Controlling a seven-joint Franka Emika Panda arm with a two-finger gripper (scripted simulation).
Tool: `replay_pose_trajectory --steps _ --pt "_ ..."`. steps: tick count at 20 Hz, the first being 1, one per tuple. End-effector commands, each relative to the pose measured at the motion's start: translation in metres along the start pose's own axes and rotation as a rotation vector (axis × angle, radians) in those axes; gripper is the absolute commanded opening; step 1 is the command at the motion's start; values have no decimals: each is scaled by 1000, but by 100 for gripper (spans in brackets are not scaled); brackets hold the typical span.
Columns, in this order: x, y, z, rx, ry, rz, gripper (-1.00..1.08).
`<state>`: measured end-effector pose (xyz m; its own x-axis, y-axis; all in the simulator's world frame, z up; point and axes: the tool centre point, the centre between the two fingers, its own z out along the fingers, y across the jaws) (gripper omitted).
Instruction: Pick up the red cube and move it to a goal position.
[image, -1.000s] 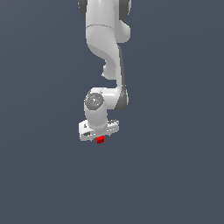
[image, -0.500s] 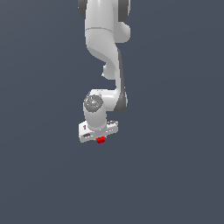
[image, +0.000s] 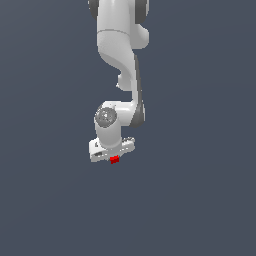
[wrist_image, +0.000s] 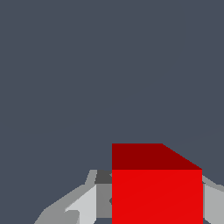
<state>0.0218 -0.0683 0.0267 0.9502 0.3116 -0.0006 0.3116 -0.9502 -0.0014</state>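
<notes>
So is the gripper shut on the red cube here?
Shut on it: the red cube sits between the fingers of the gripper.

The white arm (image: 120, 45) comes down from the top of the exterior view, its upper link broad and rounded, then narrows through a dark-edged elbow section to a round wrist joint (image: 107, 118). Below the wrist the gripper (image: 114, 159) points downward, its flat white body tilted so that the side toward the exterior view's right sits higher. In the wrist view the grey fingers (wrist_image: 85, 203) stand on either side of the red cube (wrist_image: 156, 197), closed against it.
</notes>
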Motion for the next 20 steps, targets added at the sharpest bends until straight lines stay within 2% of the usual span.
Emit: replay_pose_trajectory --steps 1,12,20 --pt "1 3 -9 -1 2 0 -100" --pt "3 27 -84 -1 1 -3 -100" --pt "5 34 -104 -1 1 -3 -100"
